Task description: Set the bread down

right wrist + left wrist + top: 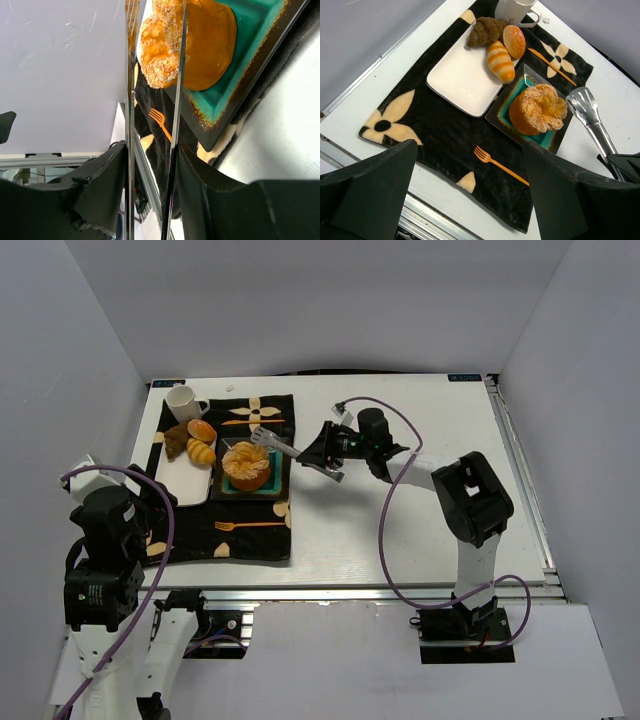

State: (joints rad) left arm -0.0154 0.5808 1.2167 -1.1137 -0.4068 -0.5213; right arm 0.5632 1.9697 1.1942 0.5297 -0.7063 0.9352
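The bread (pixel 246 464), a large orange-tan bun with a pale crusted top, sits on a teal square plate (pixel 275 488). It also shows in the left wrist view (pixel 537 109) and the right wrist view (pixel 200 45). My right gripper (pixel 325 453) is shut on metal tongs (pixel 277 444). The tongs' tips lie just right of the bread (pixel 582 100), apart from it. The two tong arms (pixel 131 100) stand apart and hold nothing. My left gripper (pixel 470 147) is open and empty over the mat's near left part (pixel 150 495).
A white plate (pixel 190 483) left of the teal plate holds a croissant (pixel 200 451), a dark roll (pixel 176 440) and a small bun (pixel 202 429). A white mug (pixel 183 401) stands behind it. An orange fork (pixel 250 526) and knife (pixel 255 422) lie on the black mat (pixel 250 543).
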